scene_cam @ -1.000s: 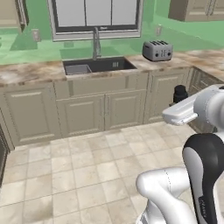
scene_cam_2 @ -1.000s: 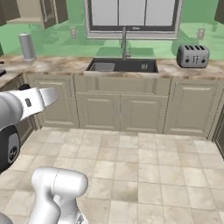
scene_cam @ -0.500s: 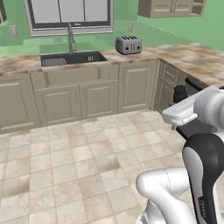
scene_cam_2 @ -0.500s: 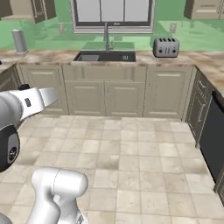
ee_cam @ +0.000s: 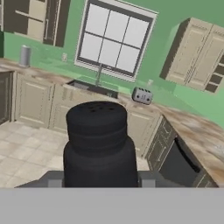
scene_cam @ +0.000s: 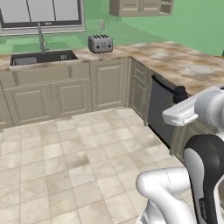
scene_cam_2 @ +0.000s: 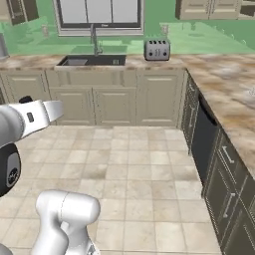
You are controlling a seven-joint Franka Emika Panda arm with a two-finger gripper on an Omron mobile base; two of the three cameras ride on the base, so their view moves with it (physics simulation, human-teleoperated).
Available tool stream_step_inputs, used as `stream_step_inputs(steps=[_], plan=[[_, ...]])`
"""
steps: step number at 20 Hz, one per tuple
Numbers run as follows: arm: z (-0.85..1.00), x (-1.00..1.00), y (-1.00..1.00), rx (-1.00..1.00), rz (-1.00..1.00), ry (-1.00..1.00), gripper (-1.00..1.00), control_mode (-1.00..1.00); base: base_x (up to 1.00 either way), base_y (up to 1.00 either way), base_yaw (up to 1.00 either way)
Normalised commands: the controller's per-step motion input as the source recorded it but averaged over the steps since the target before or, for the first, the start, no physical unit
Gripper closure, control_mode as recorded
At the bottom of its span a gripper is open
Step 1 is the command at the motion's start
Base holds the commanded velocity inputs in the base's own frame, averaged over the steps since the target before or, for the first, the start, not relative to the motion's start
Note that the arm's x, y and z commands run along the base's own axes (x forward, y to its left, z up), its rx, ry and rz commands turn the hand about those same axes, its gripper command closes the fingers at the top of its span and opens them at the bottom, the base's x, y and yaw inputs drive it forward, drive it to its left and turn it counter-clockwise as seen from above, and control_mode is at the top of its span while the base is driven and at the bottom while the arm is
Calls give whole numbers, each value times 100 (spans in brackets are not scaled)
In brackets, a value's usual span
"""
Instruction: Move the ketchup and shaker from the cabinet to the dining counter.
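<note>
The hand view shows the black shaker (ee_cam: 99,146) standing upright between the jaws, which grip it; the left base view shows its top beside the arm.

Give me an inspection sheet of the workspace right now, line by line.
Surface: marble worktop along two walls, tiled floor in the middle.
Job's things: black shaker upright in the gripper; ketchup nothing seen.
Clutter: toaster on the worktop beside the sink; grey cylinder at the far end.
Grippers: shut on the shaker, carried above the floor.
Cables: nothing seen.
Surroundings: window over the sink, green walls, wall cabinets, dark dishwasher front.
</note>
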Motion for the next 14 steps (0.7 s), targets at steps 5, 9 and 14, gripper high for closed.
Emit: stream_step_inputs(steps=[5,9,14], plan=[[0,0,0,0,0,0,100,100,-2,-98,-9],[0,0,0,0,0,0,100,100,-51,-100,-8],[0,0,0,0,0,0,100,100,-90,-95,-11]])
